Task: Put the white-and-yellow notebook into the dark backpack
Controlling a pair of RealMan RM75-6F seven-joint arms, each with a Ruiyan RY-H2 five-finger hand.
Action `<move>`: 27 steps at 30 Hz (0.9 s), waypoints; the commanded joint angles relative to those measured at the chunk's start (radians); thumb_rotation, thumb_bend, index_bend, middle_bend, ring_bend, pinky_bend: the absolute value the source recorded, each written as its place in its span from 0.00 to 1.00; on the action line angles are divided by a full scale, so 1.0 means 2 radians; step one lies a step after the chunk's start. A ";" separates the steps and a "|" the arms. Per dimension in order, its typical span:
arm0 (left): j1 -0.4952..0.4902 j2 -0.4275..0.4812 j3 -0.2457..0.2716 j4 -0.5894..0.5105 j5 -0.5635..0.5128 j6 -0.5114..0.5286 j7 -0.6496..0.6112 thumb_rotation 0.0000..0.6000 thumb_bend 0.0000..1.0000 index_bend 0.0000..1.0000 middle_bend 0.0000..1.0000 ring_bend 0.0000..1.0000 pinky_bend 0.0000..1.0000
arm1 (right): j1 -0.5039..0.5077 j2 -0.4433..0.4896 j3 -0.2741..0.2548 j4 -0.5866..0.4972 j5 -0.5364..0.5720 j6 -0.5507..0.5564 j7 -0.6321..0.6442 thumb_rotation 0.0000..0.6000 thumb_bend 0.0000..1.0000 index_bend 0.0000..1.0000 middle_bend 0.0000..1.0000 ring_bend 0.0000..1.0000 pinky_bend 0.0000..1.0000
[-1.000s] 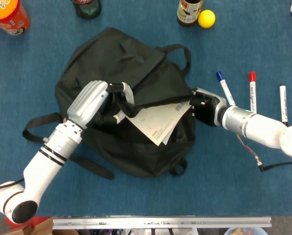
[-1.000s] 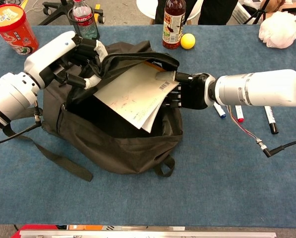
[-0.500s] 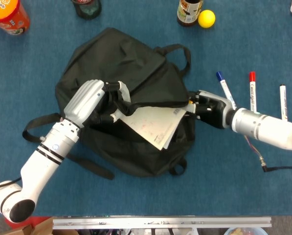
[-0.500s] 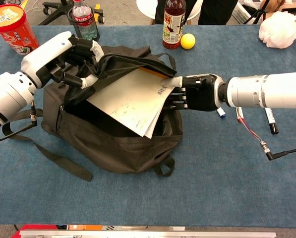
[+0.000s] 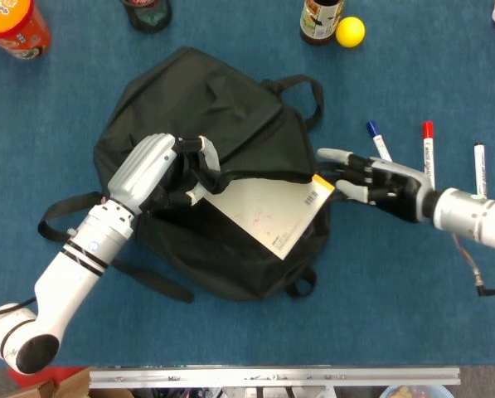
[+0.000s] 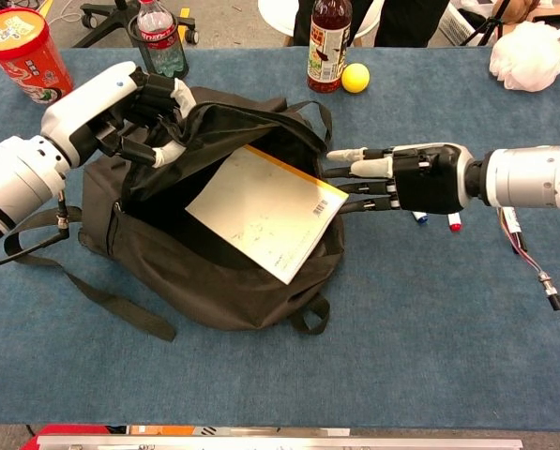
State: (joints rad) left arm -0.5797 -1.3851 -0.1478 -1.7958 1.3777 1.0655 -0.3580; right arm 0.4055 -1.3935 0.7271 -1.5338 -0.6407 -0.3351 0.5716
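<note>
While the left hand [image 6: 134,103] at the upper left of the chest view grips the lifted rim of the dark backpack [image 6: 214,272], the right hand [image 6: 401,176] at centre right stretches flat, fingers apart, holding nothing. Between them, the white-and-yellow notebook [image 6: 265,211] lies tilted, half inside the bag's mouth, showing a barcode; its print is too small to read. Everything rests on a blue table [image 6: 430,328].
</note>
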 commanded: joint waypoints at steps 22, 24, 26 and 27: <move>0.001 0.001 -0.003 0.001 -0.006 -0.001 -0.002 1.00 0.44 0.58 0.60 0.61 0.77 | -0.010 0.045 -0.030 -0.044 0.036 -0.025 -0.026 1.00 0.52 0.00 0.07 0.00 0.15; 0.001 0.002 -0.003 0.002 -0.006 -0.002 -0.002 1.00 0.44 0.58 0.60 0.61 0.77 | -0.013 0.050 -0.029 -0.049 0.039 -0.028 -0.028 1.00 0.52 0.00 0.07 0.00 0.15; 0.001 0.002 -0.003 0.002 -0.008 -0.003 -0.002 1.00 0.44 0.58 0.60 0.61 0.77 | -0.016 0.055 -0.028 -0.054 0.040 -0.031 -0.033 1.00 0.52 0.00 0.07 0.00 0.15; 0.001 0.002 -0.003 0.002 -0.008 -0.003 -0.002 1.00 0.44 0.58 0.60 0.61 0.77 | -0.016 0.055 -0.029 -0.055 0.040 -0.030 -0.034 1.00 0.52 0.00 0.07 0.00 0.15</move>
State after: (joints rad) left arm -0.5783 -1.3810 -0.1542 -1.7911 1.3622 1.0591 -0.3612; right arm 0.3753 -1.2839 0.6697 -1.6413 -0.5608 -0.3948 0.5049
